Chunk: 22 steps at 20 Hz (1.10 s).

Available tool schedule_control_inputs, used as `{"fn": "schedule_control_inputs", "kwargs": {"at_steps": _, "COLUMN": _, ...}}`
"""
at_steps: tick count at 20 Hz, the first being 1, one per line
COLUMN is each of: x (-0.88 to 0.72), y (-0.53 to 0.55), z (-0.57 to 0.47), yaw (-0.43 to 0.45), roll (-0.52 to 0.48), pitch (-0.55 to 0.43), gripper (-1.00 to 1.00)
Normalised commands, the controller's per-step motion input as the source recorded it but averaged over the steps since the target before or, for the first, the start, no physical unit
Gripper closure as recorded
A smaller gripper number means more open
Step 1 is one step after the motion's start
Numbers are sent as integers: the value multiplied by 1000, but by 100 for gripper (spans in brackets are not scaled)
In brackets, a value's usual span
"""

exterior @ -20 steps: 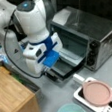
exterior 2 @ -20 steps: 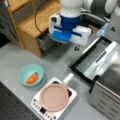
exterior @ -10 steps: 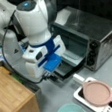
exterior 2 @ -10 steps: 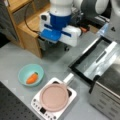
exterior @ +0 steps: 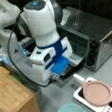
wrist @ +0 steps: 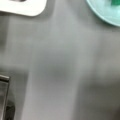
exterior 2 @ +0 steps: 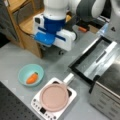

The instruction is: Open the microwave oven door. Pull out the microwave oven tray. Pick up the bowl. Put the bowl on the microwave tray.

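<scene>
One bowl (exterior 2: 31, 75) matters here: small, round, pale teal, with a piece of orange food (exterior 2: 32, 78) in it. It stands on the grey table (exterior 2: 15, 55) at about ten o'clock from the pink plate (exterior 2: 54, 96), which rests on the white square appliance (exterior 2: 40, 110).

I judge the bowl light, rigid and smooth-glazed, so slippery. The thin rim, pinched on the side away from the food, looks the surest hold, and it should stay level.

Farther back in a front view the gripper (exterior 2: 60, 52) hangs over bare table, with the bowl at about seven o'clock from it and apart. Its fingers are spread. They hold nothing I can see.

At four o'clock from it the microwave oven door (exterior 2: 97, 60) lies folded down, flat and dark-framed. Whether the grey sheet there is the tray I cannot tell. Beyond stands the boxy silver microwave oven (exterior: 97, 30).
</scene>
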Motion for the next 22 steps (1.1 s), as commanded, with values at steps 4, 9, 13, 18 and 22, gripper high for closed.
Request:
{"fn": "schedule_control_inputs", "kwargs": {"at_steps": 4, "x": 406, "y": -353, "z": 113, "yaw": 101, "roll": -38, "pitch": 228, "gripper": -100}}
{"fn": "schedule_control_inputs", "kwargs": {"at_steps": 9, "x": 390, "y": -408, "z": 115, "yaw": 160, "roll": -11, "pitch": 213, "gripper": -100}}
{"fn": "schedule_control_inputs", "kwargs": {"at_steps": 13, "x": 394, "y": -349, "z": 124, "yaw": 146, "roll": 17, "pitch": 204, "gripper": -100}}
{"fn": "schedule_control_inputs", "kwargs": {"at_steps": 18, "x": 349, "y": -308, "z": 137, "yaw": 126, "roll": 39, "pitch": 200, "gripper": -100}}
{"fn": "schedule_control_inputs", "kwargs": {"at_steps": 22, "x": 330, "y": -331, "z": 143, "yaw": 125, "roll": 57, "pitch": 198, "gripper": -100}}
